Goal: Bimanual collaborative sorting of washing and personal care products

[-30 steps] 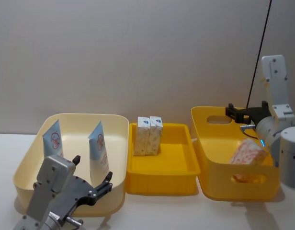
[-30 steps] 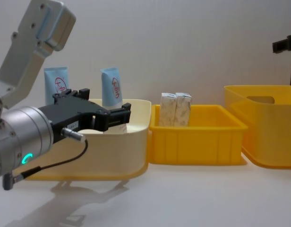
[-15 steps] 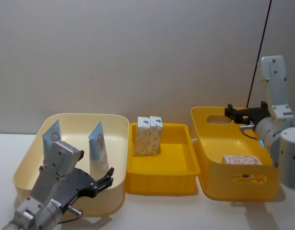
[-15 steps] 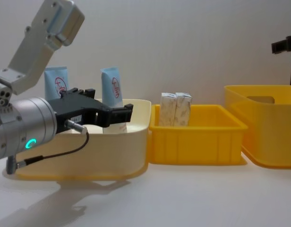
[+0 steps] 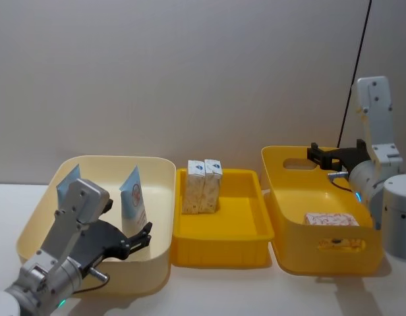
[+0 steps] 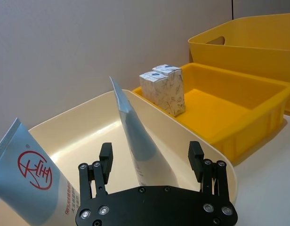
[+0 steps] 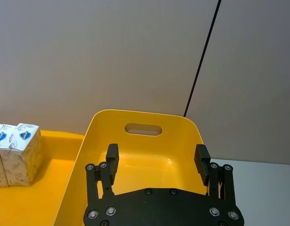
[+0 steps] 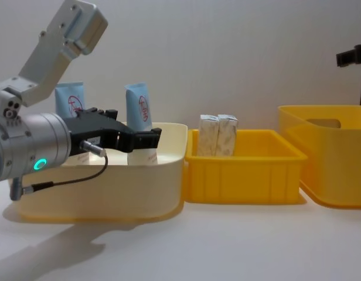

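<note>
While the left claw [image 6: 151, 150], fingers spread, hovers over the cream tray [image 6: 88, 122] near the left edge of the surface [image 5: 256, 289], lined up on an upright tube [image 6: 135, 141] just ahead, the right claw [image 7: 157, 157], also spread, hangs above the yellow bin [image 5: 289, 197] by the right edge, a carton [image 5: 330, 220] lying flat inside.

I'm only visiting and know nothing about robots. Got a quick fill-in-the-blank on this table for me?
The cream tray holds ___ blue-topped tubes. The two upright cartons stand in the ___ container of three. The left gripper is ___, not shut. The right gripper hangs over a ___ basket.
Missing words: two; middle; open; yellow.
</note>
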